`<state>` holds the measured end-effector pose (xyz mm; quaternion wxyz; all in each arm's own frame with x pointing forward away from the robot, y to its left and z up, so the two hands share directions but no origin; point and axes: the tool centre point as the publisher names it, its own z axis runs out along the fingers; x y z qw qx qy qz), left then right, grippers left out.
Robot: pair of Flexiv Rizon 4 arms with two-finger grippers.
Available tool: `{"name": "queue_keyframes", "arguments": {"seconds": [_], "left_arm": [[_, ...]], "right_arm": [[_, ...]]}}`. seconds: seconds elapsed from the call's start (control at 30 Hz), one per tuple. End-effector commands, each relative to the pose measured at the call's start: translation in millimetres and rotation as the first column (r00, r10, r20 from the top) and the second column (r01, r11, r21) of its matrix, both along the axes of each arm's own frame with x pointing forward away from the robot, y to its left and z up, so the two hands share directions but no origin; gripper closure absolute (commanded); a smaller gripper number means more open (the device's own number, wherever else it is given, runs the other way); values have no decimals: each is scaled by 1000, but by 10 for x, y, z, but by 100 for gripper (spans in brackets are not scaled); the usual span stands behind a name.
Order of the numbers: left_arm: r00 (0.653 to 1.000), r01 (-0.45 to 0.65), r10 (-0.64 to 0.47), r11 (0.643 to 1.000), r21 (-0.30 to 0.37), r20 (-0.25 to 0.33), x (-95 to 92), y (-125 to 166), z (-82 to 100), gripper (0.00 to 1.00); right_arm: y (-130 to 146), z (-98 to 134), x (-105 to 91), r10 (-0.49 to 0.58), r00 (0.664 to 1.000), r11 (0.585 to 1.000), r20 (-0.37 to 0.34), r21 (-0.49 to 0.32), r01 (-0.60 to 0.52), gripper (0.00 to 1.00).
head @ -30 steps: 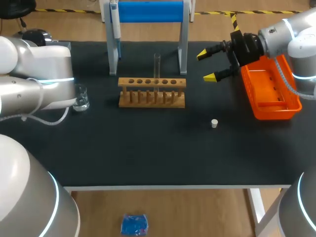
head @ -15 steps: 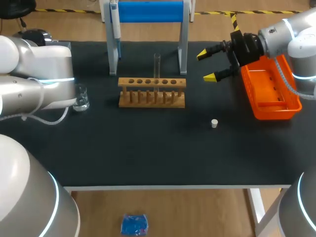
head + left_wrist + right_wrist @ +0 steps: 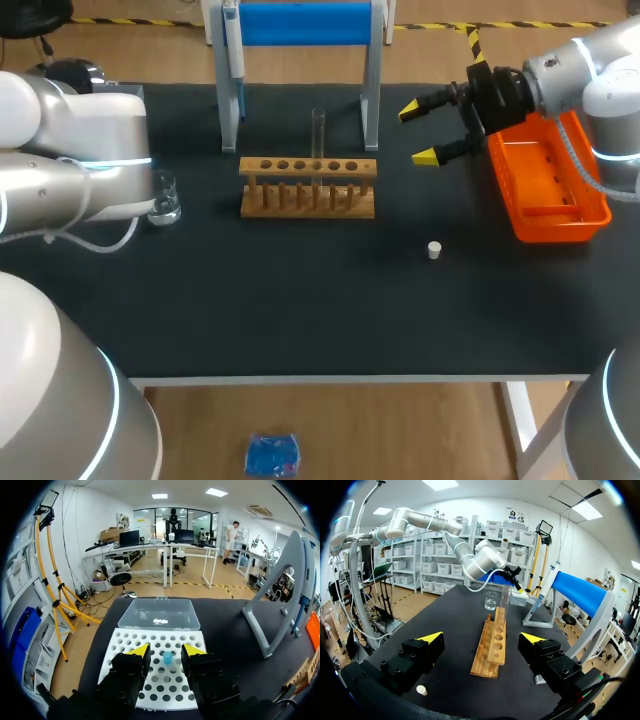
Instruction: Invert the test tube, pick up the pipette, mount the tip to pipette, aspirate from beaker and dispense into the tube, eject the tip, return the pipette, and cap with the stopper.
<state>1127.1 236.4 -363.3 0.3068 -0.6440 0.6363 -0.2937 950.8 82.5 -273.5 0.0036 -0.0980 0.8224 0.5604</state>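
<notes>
far left, my left arm [image 3: 75, 160] comes in over the table's [image 3: 300, 310] left edge. in its wrist view the left gripper [image 3: 166, 651] hangs above a white tip rack [image 3: 125, 650] full of round holes. its two yellow-tipped fingers are parted and hold nothing. one blue pipette tip [image 3: 167, 657] stands in the rack and shows in the gap between them, touched by neither. one clear lidded box [image 3: 160, 614] sits just beyond the rack.

next comes one small glass beaker [image 3: 165, 200], standing close beside the left arm. behind it, one pipette [image 3: 232, 40] hangs on the left post of the blue-topped stand [image 3: 300, 24].

in the middle there is one wooden tube rack [image 3: 308, 187], in front of the stand. one test tube [image 3: 318, 130] stands upright in a hole near the rack's middle, and the other holes have nothing in them.

to the right, one small white stopper [image 3: 434, 250] lies alone on the dark table, nearer the front edge and well apart from the rack.

my right arm [image 3: 590, 70] comes in from the right. the right gripper [image 3: 418, 133] hovers to the right of the stand with its two fingers spread wide and nothing between them. in its wrist view the wooden rack lies ahead of it, end on. one orange tray [image 3: 560, 205] sits under and beside this arm.
</notes>
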Motion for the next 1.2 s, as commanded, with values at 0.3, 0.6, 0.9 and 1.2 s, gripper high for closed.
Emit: {"name": "queue_keyframes", "arguments": {"seconds": [0.3,0.6,0.9,1.2], "left_arm": [[1000,0,0,1000,11,-13,53,-4,-11,62],[1000,-5,5,1000,13,-15,63,15,-21,64],[1000,-7,7,1000,12,-14,69,25,-19,65],[1000,-2,2,1000,20,-20,79,30,-30,75]], "right_arm": [[-4,6,0,1,1000,1000,-1,-2,-1,0],[-4,6,0,1,1000,1000,-1,-2,-1,0],[-4,6,0,1,1000,1000,-1,-2,-1,0],[-4,6,0,1,1000,1000,-1,-2,-1,0]]}}
